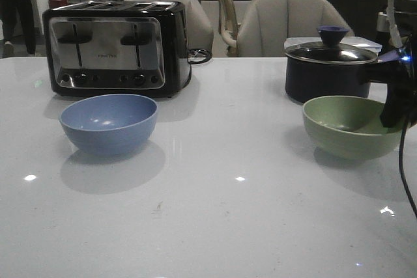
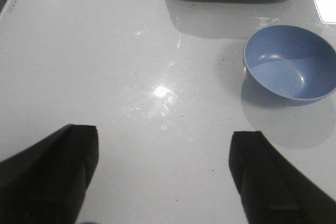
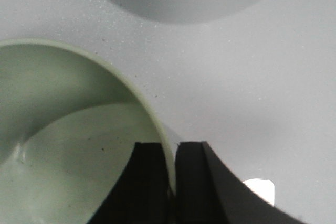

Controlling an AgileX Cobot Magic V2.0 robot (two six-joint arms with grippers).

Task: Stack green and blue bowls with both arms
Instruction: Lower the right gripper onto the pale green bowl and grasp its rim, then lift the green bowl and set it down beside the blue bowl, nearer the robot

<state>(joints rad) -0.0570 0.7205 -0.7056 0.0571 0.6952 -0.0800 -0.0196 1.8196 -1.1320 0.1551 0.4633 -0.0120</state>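
Observation:
The pale green bowl [image 1: 348,125] sits on the white table at the right, in front of the saucepan. My right gripper [image 1: 394,115] is shut on its right rim, one finger inside and one outside; the right wrist view shows the fingers [image 3: 149,182] pinching the green bowl's wall [image 3: 63,129]. The dusty blue bowl [image 1: 109,122] sits at the left, in front of the toaster. My left gripper [image 2: 164,153] is open and empty above bare table; the blue bowl [image 2: 290,62] lies ahead of it and off to one side. The left arm is out of the front view.
A black and chrome toaster [image 1: 116,47] stands behind the blue bowl. A dark navy lidded saucepan [image 1: 332,66] stands just behind the green bowl. Chairs stand beyond the table's far edge. A thin black cable [image 1: 407,180] hangs at the right edge.

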